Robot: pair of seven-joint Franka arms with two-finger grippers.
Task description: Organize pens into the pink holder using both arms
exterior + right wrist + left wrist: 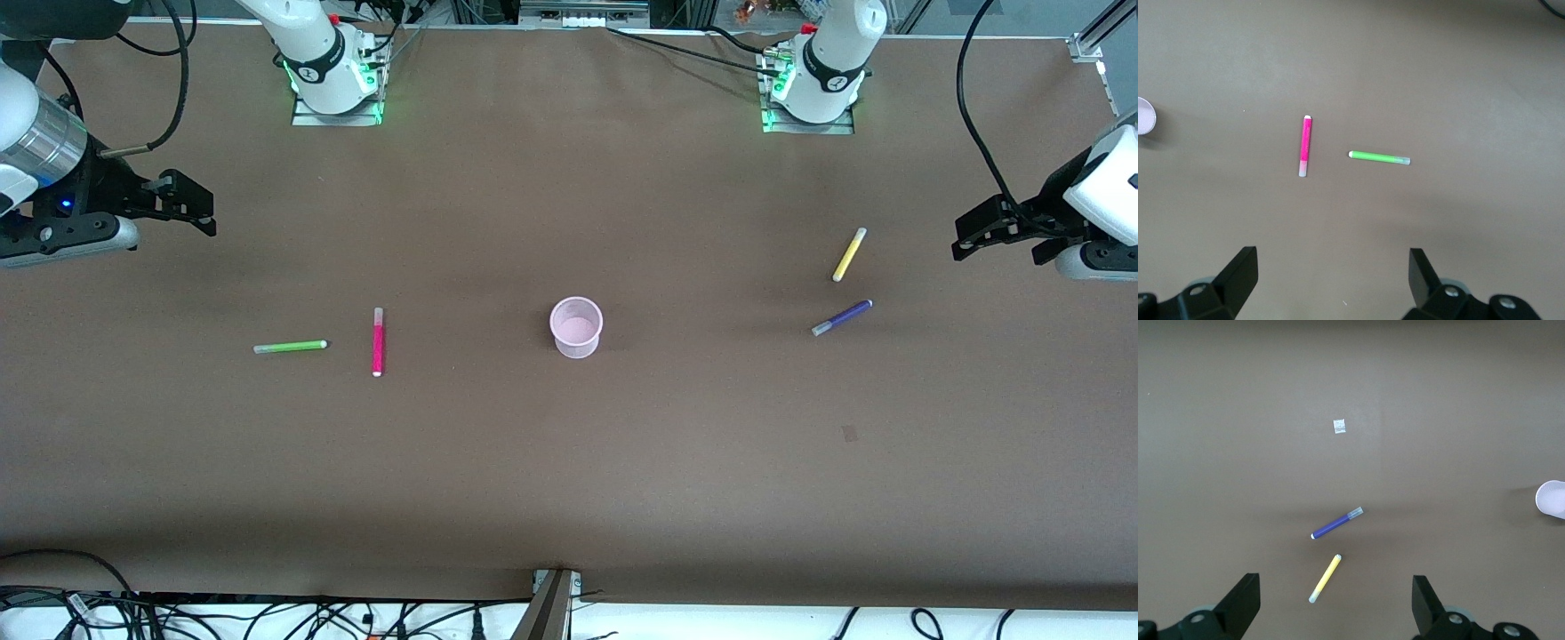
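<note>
The pink holder (576,327) stands upright mid-table, and its rim shows at the edge of both wrist views (1553,499) (1145,115). Toward the right arm's end lie a green pen (290,347) (1379,158) and a magenta pen (378,341) (1305,146). Toward the left arm's end lie a yellow pen (849,254) (1325,577) and a purple pen (842,317) (1337,524). My right gripper (196,209) (1333,270) hangs open and empty over the table's right-arm end. My left gripper (973,233) (1336,592) hangs open and empty over the left-arm end.
A small pale square patch (850,433) (1339,425) lies flat on the brown table cover (569,480), nearer the front camera than the purple pen. Both arm bases (333,76) (818,84) stand along the table's robot edge. Cables (267,618) trail below the front edge.
</note>
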